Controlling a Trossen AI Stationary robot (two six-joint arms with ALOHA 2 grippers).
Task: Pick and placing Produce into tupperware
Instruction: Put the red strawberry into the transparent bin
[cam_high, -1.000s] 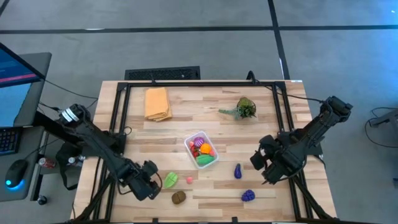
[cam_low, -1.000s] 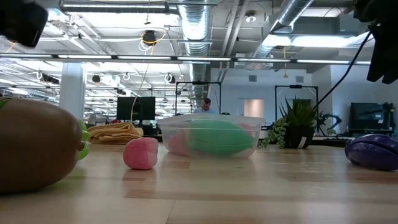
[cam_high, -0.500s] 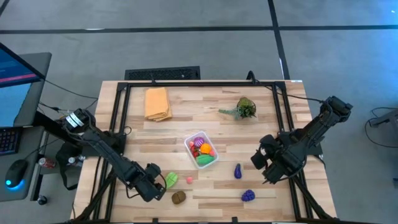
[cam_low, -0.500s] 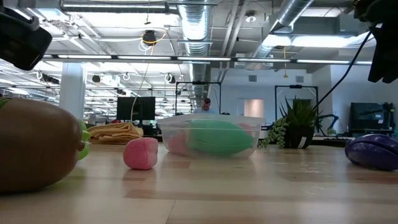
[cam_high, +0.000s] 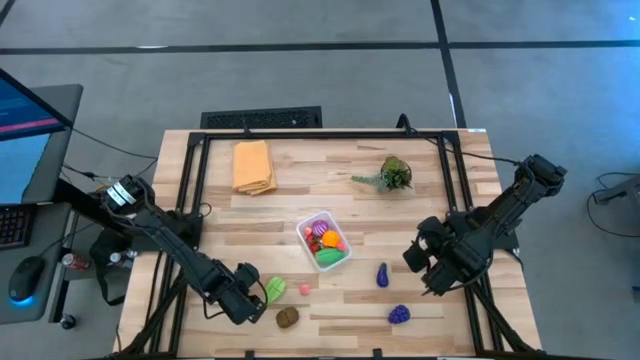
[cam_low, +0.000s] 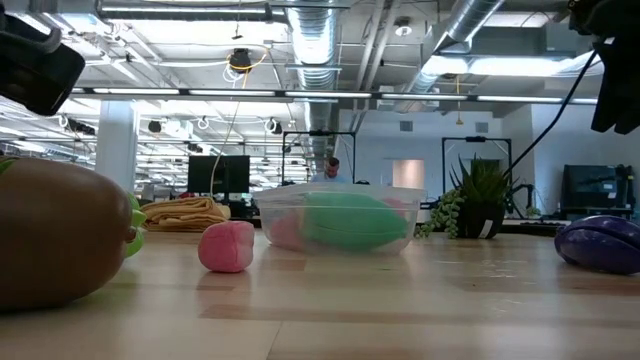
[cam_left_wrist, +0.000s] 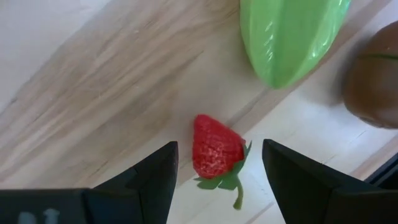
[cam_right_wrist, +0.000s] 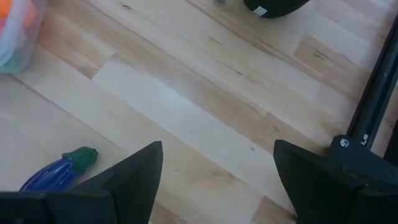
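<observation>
Hovering at the lower left of the high view, the left gripper (cam_left_wrist: 217, 163) has lowered slightly over the last second and now frames a strawberry (cam_left_wrist: 216, 149) between parted fingers, holding nothing. A pick looks imminent. The tupperware (cam_high: 323, 240) sits mid-bench, partly filled. The right gripper (cam_high: 432, 278) waits wide open, lower right.

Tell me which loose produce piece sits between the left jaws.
The strawberry, red with a green stem, lies on the table between the left gripper's open jaws; the green piece and brown piece lie beyond.
</observation>
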